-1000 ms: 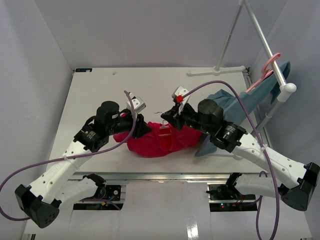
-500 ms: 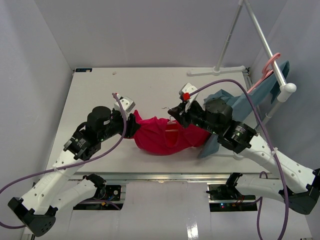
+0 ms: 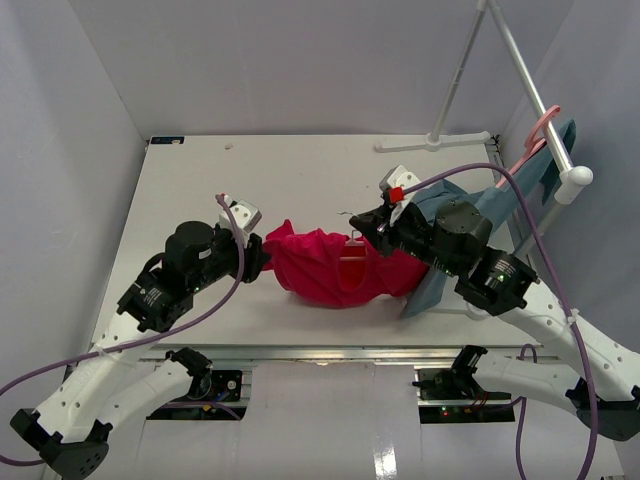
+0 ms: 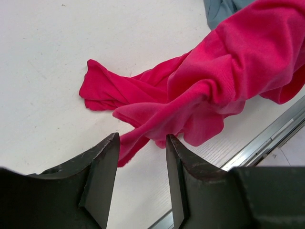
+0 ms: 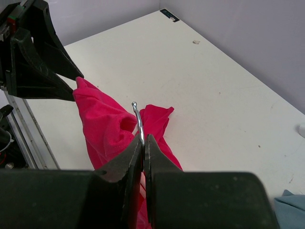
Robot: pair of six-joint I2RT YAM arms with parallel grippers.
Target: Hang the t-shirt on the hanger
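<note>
The crimson t-shirt (image 3: 325,265) lies bunched on the white table, its middle lifted. It also shows in the left wrist view (image 4: 214,81) and the right wrist view (image 5: 102,124). The hanger (image 3: 352,262) shows as a pale pink strip inside the shirt; the rest of it is hidden by fabric. My right gripper (image 3: 362,232) is shut on the hanger's thin silver hook (image 5: 138,119) just above the shirt. My left gripper (image 3: 262,258) is open at the shirt's left end, its jaws apart with a fold of fabric just beyond the tips (image 4: 142,138).
A blue-grey garment (image 3: 500,200) hangs on another pink hanger (image 3: 535,135) from the silver rack pole (image 3: 530,90) at the right; its hem lies beside the shirt. The rack's foot (image 3: 435,142) rests at the table's back. The metal front rail (image 3: 330,350) runs close below the shirt.
My right gripper has moved right and up with the hanger hook, lifting the shirt's middle. My left gripper has drawn back to the left, to the shirt's left end.
</note>
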